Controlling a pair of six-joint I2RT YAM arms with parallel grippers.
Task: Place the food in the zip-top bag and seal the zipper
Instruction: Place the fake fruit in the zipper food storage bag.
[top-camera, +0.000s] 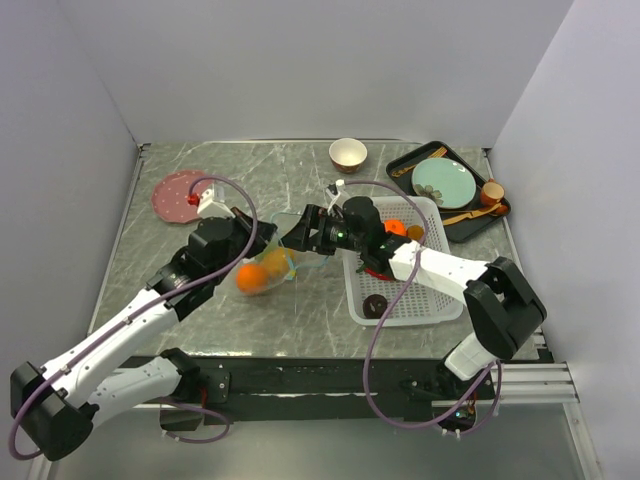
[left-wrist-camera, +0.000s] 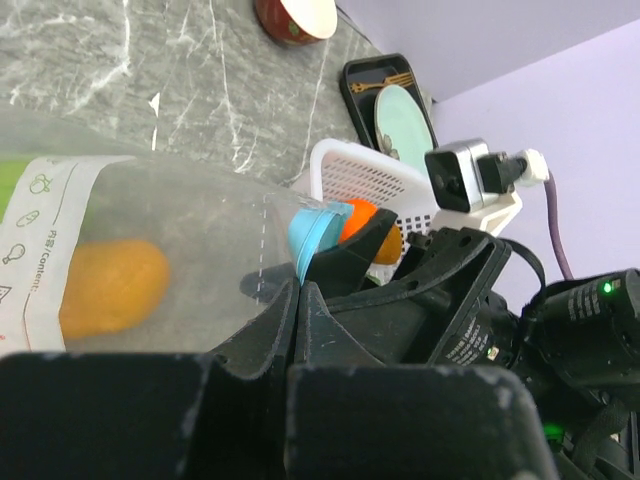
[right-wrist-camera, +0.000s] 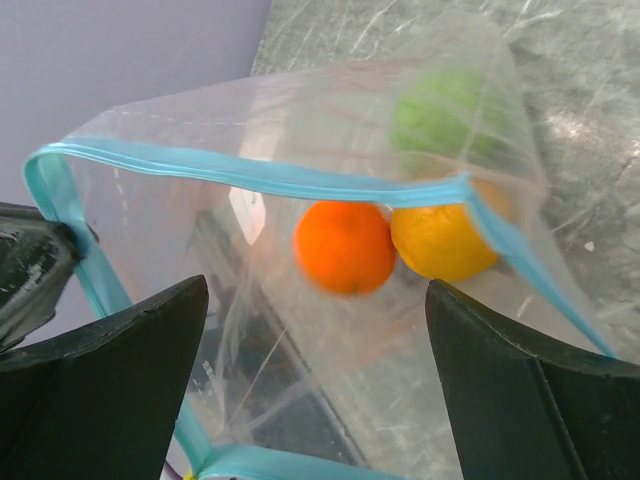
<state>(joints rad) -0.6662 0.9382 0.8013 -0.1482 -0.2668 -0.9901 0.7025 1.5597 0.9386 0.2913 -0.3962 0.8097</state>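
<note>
1. Top view: the zip-top bag (top-camera: 262, 272) is held up above the table (top-camera: 300, 190) just left of the white basket (top-camera: 400, 262). Its long axis runs away from the basket, with the mouth turned toward it. Both wrists cover the mouth, so the zipper can hardly be made out here. An orange (top-camera: 250, 278) shows through the film; the rest inside is a blur. The left claw (top-camera: 272, 245) and right claw (top-camera: 303, 234) meet left of the basket, their jaws too small to read. A dark brown piece (top-camera: 375, 305) sits at the basket's near end.
2. Left wrist view: the left claw (left-wrist-camera: 298, 300) is clenched on the bag's mouth edge, with the teal zipper (left-wrist-camera: 312, 240) bunched at its tips. The bag's labelled side stretches away from the basket (left-wrist-camera: 360, 175) and is cut off by the frame. A yellow-orange fruit (left-wrist-camera: 110, 285) is hazy behind the plastic.
3. Right wrist view, basket out of frame: the right claw (right-wrist-camera: 312, 295) is released, its fingers (right-wrist-camera: 110, 380) wide apart in front of the gaping mouth. The zipper (right-wrist-camera: 270, 175) crosses the frame. Behind it lie the orange (right-wrist-camera: 345, 245), the yellow-orange fruit (right-wrist-camera: 440, 240) and a smeared green round fruit (right-wrist-camera: 445, 120).
</note>
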